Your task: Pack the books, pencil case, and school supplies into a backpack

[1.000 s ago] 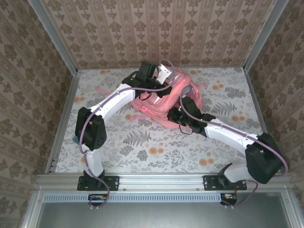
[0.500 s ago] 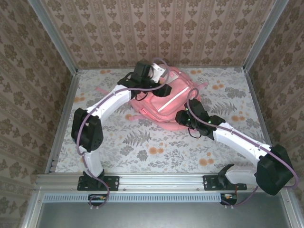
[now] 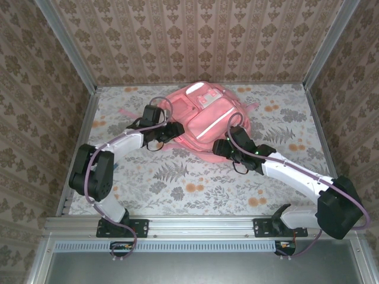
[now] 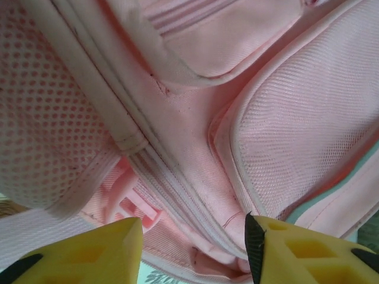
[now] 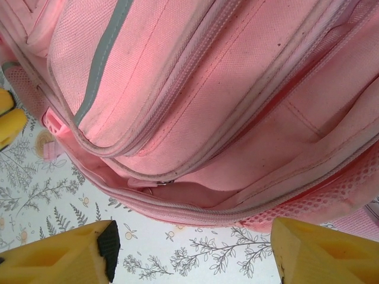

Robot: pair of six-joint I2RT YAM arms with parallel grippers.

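A large pink fabric backpack (image 3: 204, 115) is lying front side up on the floral-patterned counter (image 3: 195, 183), toward the far middle of it, with its pale reflective stripe (image 3: 212, 127) running diagonally across the front pocket and a thin pink strap (image 3: 126, 112) trailing out on the counter to its left. The left end effector (image 3: 169, 131) is sitting low at the backpack's left edge, and in the left wrist view its yellow fingers (image 4: 89, 251) are standing moderately apart with nothing gripped between them. Past them the backpack (image 4: 278, 118) is showing seams, a zip line and a dotted mesh panel (image 4: 35, 118) at very close range. The right end effector (image 3: 222, 148) is sitting at the backpack's near edge, just beside its lower right corner. In the right wrist view its yellow fingers (image 5: 65, 254) are spreading wide with only the bare counter (image 5: 195, 251) showing between them. Just beyond them the backpack (image 5: 195, 89) is rising, its grey stripe (image 5: 100, 65) crossing the upper left and a small metal zip pull (image 5: 161, 182) hanging at the lower seam. I cannot tell whether either set of fingers is touching the fabric.
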